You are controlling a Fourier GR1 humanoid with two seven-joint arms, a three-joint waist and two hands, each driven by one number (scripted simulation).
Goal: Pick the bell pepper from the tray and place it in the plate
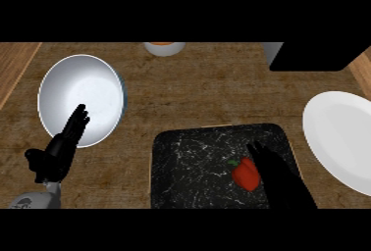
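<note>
The red bell pepper [247, 174] lies on its side on the black marbled tray [196, 166], stem end up-left, and the right hand [279, 179] sits just beside it on its right with fingers stretched out straight, holding nothing. It looks light, hollow and smooth-skinned, so it could roll or squirt away; the safest hold is probably across its broad middle, thumb on one flank and fingers on the other. The white plate [340, 142] waits to the right, and the left hand [64, 144] rests open over a grey-white bowl [69, 83].
</note>
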